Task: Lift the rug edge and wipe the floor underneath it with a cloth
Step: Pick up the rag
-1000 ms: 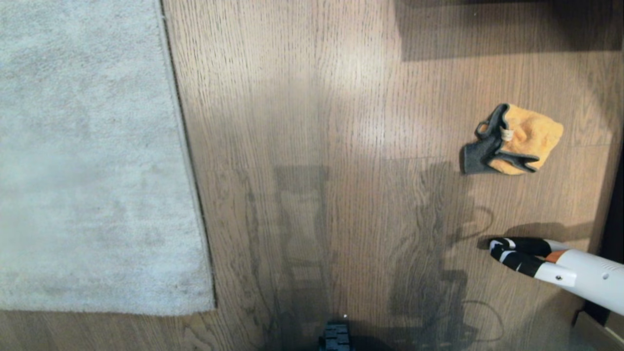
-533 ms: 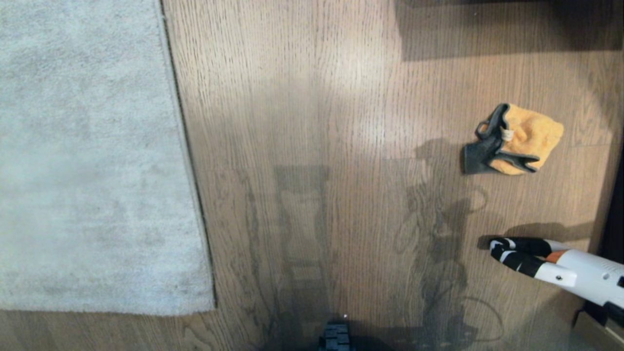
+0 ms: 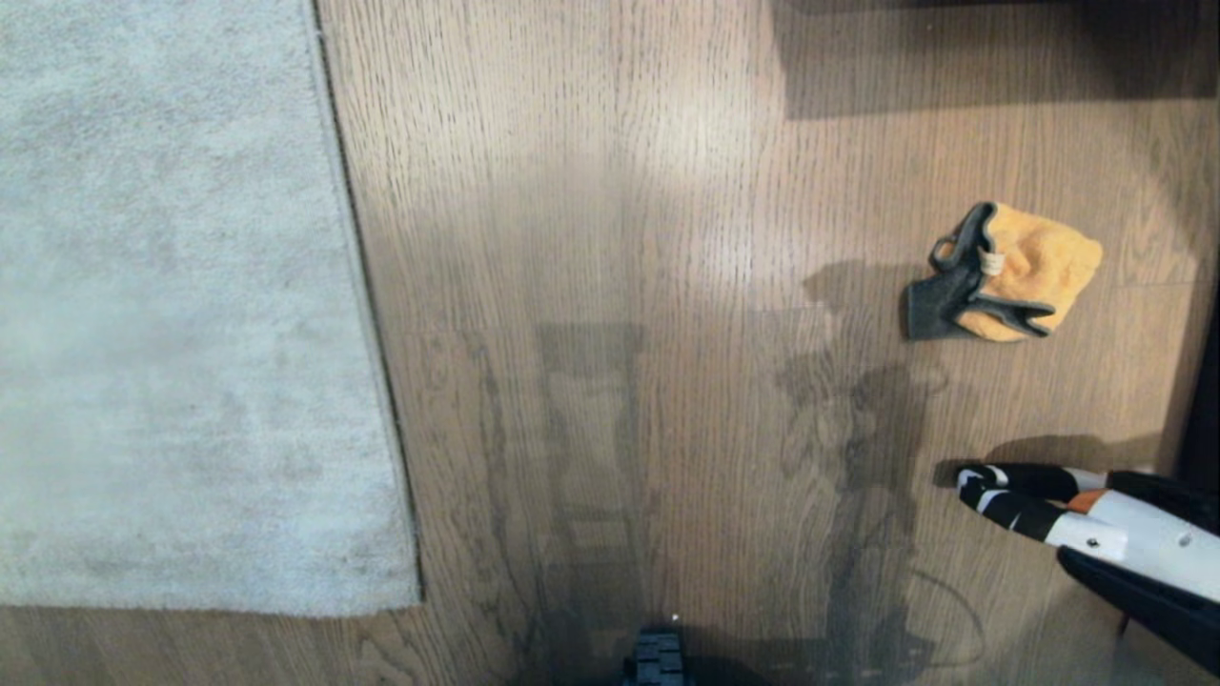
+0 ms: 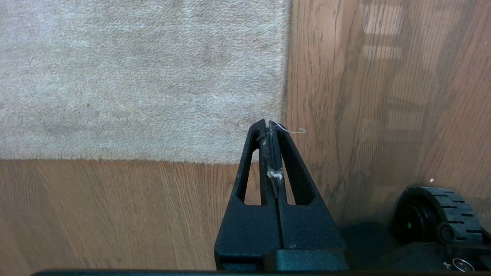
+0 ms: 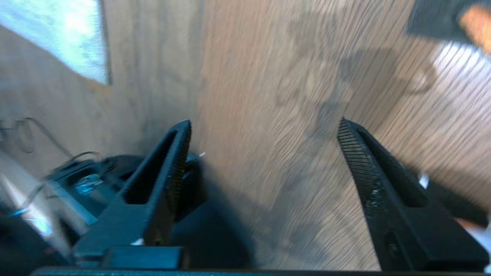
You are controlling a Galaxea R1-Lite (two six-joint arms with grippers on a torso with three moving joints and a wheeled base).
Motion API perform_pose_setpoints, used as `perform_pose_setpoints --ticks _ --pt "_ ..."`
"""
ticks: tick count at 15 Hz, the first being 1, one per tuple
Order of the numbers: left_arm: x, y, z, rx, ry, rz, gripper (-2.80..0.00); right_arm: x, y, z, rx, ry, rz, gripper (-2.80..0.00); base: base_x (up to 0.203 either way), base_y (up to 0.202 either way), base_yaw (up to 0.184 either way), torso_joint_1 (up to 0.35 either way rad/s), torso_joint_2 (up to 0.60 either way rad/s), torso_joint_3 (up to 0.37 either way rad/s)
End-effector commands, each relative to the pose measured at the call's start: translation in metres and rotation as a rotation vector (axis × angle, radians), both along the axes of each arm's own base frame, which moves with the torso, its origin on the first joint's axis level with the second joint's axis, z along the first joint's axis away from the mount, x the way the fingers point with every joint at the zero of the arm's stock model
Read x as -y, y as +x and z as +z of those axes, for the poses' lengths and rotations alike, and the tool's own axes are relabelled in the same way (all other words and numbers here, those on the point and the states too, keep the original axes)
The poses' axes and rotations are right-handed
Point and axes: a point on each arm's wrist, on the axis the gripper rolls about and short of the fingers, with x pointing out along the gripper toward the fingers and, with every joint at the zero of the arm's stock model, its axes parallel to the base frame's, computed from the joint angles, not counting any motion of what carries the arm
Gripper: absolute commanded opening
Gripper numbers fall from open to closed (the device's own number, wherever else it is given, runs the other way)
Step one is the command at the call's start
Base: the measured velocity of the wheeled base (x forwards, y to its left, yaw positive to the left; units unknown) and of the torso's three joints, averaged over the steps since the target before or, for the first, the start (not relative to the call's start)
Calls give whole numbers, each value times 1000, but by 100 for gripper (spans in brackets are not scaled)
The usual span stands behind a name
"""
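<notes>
The pale grey rug (image 3: 172,314) lies flat at the left. Its straight rug edge (image 3: 367,314) ends in a square corner (image 3: 412,598) on the wood-grain floor (image 3: 610,238). At the right the cloth (image 3: 1025,272) lies crumpled, orange-yellow with dark grey folds. My right gripper (image 5: 264,124) hangs open and empty over bare floor, its black fingers (image 3: 1134,595) entering the head view at the lower right, short of the cloth (image 5: 445,19). My left gripper (image 4: 268,123) is shut, with lint strands on its tips, above the rug corner (image 4: 274,149).
A white object with a black striped tip and orange band (image 3: 1048,519) lies on the floor under the right gripper. The robot's base wheel (image 4: 437,214) shows at the near edge (image 3: 656,662). A dark edge (image 3: 1203,381) borders the right side.
The right gripper has opened, and its black fingers have come into the head view at the lower right. Its shadow has slid up the floor toward the cloth. Left arm, rug and cloth are unchanged.
</notes>
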Motion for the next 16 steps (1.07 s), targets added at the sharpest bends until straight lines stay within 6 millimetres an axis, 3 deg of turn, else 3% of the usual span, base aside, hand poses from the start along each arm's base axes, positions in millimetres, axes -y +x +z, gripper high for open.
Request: perform_pose_setpoints --ticks 1,4,11,16 --pt "0 0 0 -1 -1 1 -280 -5 32 -4 -47 -41 -12 0 0 0 0 0 0 0" --pt "0 0 0 0 -1 1 -280 -7 49 4 30 -54 -83 0 0 0 0 0 0 0" --pt "0 0 0 -1 -1 1 -280 0 57 14 131 -32 -160 0 0 0 0 0 0 0" --pt "0 0 0 0 -1 0 -280 16 78 18 119 -43 -277 0 0 0 0 0 0 0"
